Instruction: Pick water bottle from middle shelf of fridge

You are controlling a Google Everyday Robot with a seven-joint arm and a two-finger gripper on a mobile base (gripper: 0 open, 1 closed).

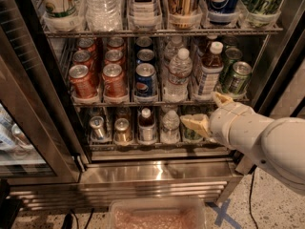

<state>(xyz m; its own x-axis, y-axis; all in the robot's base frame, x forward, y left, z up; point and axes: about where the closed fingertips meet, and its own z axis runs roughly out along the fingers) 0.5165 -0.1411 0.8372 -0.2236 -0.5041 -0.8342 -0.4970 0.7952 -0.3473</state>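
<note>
The fridge (157, 173) stands open in front of me. Its middle shelf (125, 101) holds lanes of red cans, blue Pepsi cans and green cans. The water bottle (178, 75), clear and ribbed with a white cap, stands upright at the front of its lane, between the Pepsi cans and a dark-liquid bottle (209, 71). My gripper (208, 111) is open and empty. It hangs in front of the shelves, below and to the right of the water bottle, apart from it. One cream finger points up by the green cans, the other lies lower left over the bottom shelf.
The top rack carries cans and big bottles (100, 6). The bottom rack holds small cans and a small water bottle (170, 125). The glass door (24, 128) stands at the left. A steel post (281, 51) bounds the right. A pinkish bin (157, 216) sits on the floor.
</note>
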